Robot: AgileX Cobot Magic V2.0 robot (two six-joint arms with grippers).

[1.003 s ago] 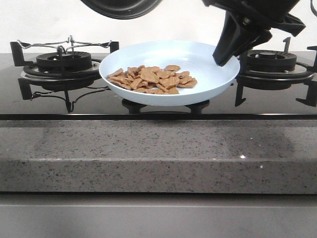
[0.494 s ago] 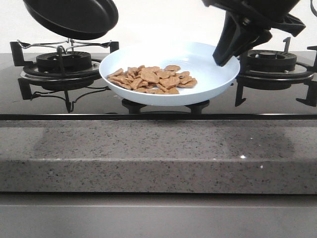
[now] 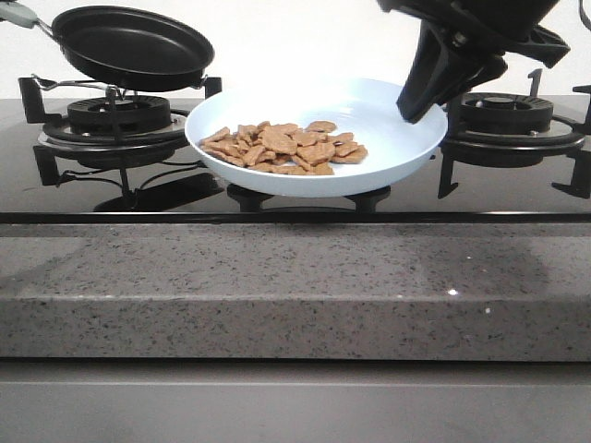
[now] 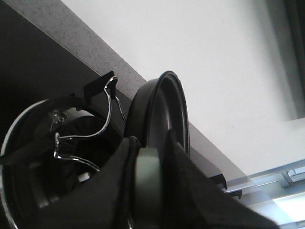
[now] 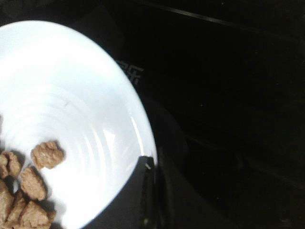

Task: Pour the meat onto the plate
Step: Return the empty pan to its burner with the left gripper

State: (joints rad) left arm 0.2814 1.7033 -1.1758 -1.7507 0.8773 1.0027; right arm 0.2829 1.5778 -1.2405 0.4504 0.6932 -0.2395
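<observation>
The meat (image 3: 282,148) lies heaped in the pale blue-white plate (image 3: 397,115), which hangs tilted just above the stove's middle. My right gripper (image 3: 417,103) is shut on the plate's right rim; its view shows the plate (image 5: 71,95), a few meat pieces (image 5: 46,155) and the gripper (image 5: 148,167) pinching the rim. The black pan (image 3: 129,46) is empty and tilted over the left burner. My left gripper (image 4: 150,157) is shut on the pan's grey handle (image 4: 147,186); the pan (image 4: 162,109) shows edge-on there. In the front view the left gripper is out of frame.
The left burner grate (image 3: 115,115) sits right under the pan. The right burner (image 3: 508,115) stands behind my right arm. A small centre burner (image 3: 305,197) is under the plate. A grey stone counter edge (image 3: 295,286) runs along the front.
The black pan has moved left and down from above the plate to over the left burner, turning open side up. The plate, meat and right gripper have not moved.
</observation>
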